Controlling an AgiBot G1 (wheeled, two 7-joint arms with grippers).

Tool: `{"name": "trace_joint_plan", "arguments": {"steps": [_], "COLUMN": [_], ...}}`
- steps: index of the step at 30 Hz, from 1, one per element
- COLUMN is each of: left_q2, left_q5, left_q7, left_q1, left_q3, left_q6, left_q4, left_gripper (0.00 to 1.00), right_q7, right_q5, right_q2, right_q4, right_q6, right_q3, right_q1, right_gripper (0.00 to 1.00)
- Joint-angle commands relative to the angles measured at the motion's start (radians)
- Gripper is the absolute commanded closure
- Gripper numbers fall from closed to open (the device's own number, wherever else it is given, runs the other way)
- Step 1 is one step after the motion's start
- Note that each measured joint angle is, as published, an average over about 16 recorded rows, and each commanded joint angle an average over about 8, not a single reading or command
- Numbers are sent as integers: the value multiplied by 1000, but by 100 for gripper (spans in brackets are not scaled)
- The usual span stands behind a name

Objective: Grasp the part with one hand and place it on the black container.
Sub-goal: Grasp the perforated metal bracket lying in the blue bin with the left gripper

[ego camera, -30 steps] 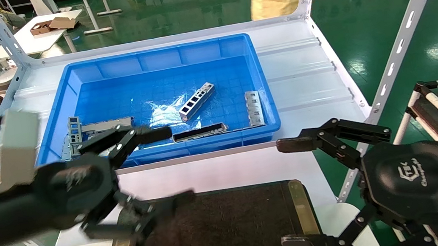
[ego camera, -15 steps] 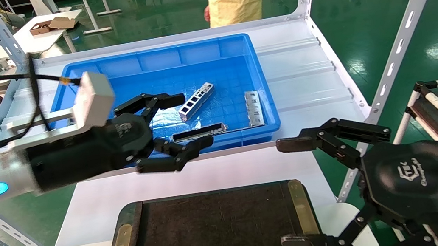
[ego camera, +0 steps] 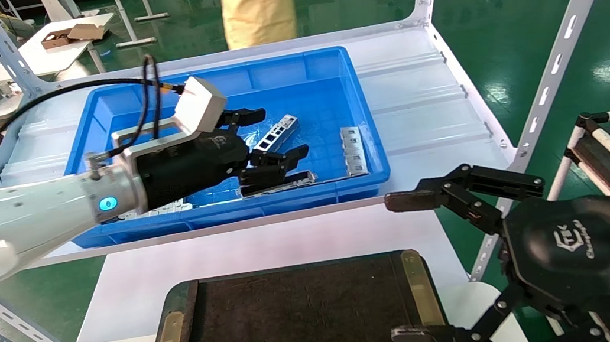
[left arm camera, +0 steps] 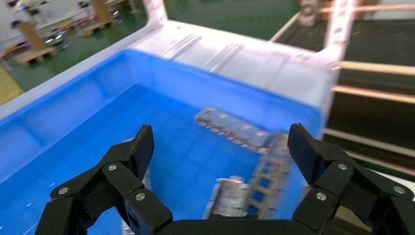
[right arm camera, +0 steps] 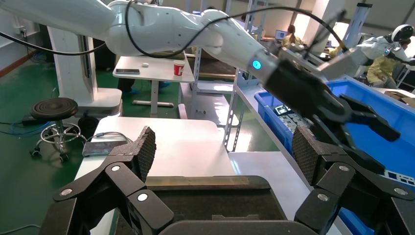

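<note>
The part (ego camera: pixel 280 131), a slim silver bar with square windows, lies slantwise on the floor of the blue bin (ego camera: pixel 221 81). My left gripper (ego camera: pixel 278 133) is open inside the bin, with the part under its left finger, not closed on it. In the left wrist view the part (left arm camera: pixel 268 174) lies mostly hidden behind the left finger of the left gripper (left arm camera: pixel 220 139). The black container (ego camera: pixel 303 326) lies empty at the near edge of the table. My right gripper (ego camera: pixel 402 269) is open and parked beside its right edge, and shows in the right wrist view (right arm camera: pixel 223 147) above the container (right arm camera: pixel 210 200).
A longer dark bar with a slot (ego camera: pixel 277 184) lies by the bin's near wall. A grey tabbed plate (ego camera: pixel 354 151) lies at the bin's right. More plates (ego camera: pixel 167 207) are partly hidden under my left arm. A shelf upright (ego camera: pixel 562 45) stands at the right. A person in yellow (ego camera: pixel 256 2) stands behind.
My left arm has swung from over the black container's left corner forward into the blue bin, its gripper staying open. The person behind has walked left. The right arm has not moved.
</note>
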Motion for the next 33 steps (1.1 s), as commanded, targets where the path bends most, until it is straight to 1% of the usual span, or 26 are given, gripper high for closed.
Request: {"name": "trace_joint_plan", "arguments": {"steps": [1, 9, 15, 16, 17, 18, 24, 25, 26, 33], "left_q2": [34, 135, 181, 185, 189, 193, 200, 200, 201, 203], "left_q5": [19, 41, 38, 36, 34, 32, 19, 17, 15, 4], "left_q7": [30, 104, 142, 146, 151, 154, 164, 164, 165, 165], "left_q1": [-20, -85, -113, -115, -117, -119, -120, -119, -118, -108], "left_q3": [6, 7, 2, 1, 0, -1, -4, -5, -5, -4], "left_q6": [-35, -150, -213, -223, -232, -240, -268, -270, -272, -283], "left_q4": [62, 293, 404, 417, 428, 438, 473, 476, 479, 488], "left_gripper": [0, 0, 0, 0, 0, 9, 84, 96, 100, 100], "right_q7": [0, 0, -1, -1, -1, -1, -1, -1, -1, -1], "right_q5": [0, 0, 1, 1, 1, 1, 1, 1, 1, 2], "right_q2": [0, 0, 0, 1, 1, 1, 1, 1, 1, 1], "right_q4": [0, 0, 0, 0, 0, 0, 0, 0, 0, 0], "right_q6": [0, 0, 1, 1, 1, 1, 1, 1, 1, 1], "right_q3": [0, -1, -1, -1, -1, -1, -2, -2, -2, -2], "right_q1": [0, 0, 0, 0, 0, 0, 0, 0, 0, 1], "right_gripper": [0, 0, 0, 1, 8, 21, 95, 100, 100, 100]}}
